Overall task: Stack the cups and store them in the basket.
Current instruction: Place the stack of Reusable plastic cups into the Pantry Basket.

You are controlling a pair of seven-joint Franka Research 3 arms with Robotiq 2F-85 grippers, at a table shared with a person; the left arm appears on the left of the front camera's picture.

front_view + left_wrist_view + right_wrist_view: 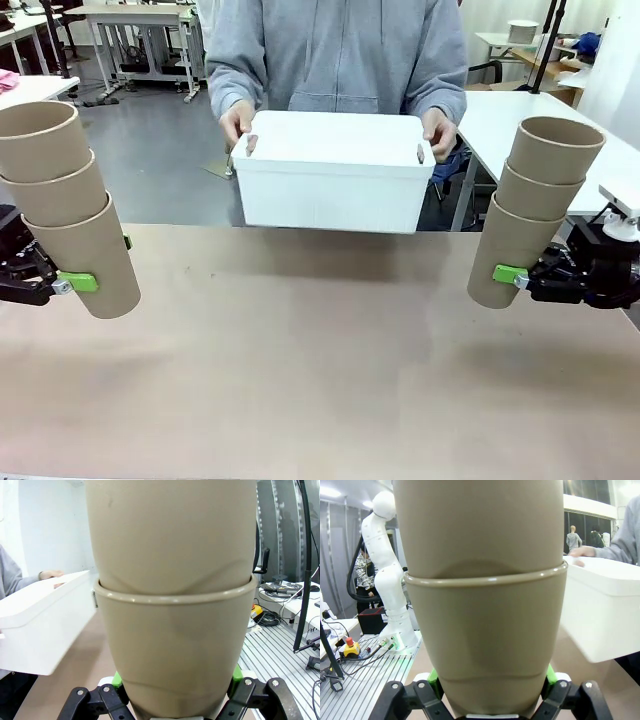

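Observation:
Three nested tan cups (65, 205) rise tilted at the far left, held above the table by my left gripper (95, 270), which is shut on the bottom cup. Up close in the left wrist view that stack (172, 630) stands between the green pads (117, 680). A second stack of three cups (532, 210) is at the far right, with my right gripper (500, 272) shut on its lowest cup (485, 645). A person holds the white basket (335, 175) by both ends above the far table edge, midway between the stacks. Its side also appears as the basket (45, 625) and the basket (605, 610).
The brown tabletop (320, 370) lies bare between the two stacks. The person's hands (236, 122) grip the basket's ends. White tables and desks stand behind the person.

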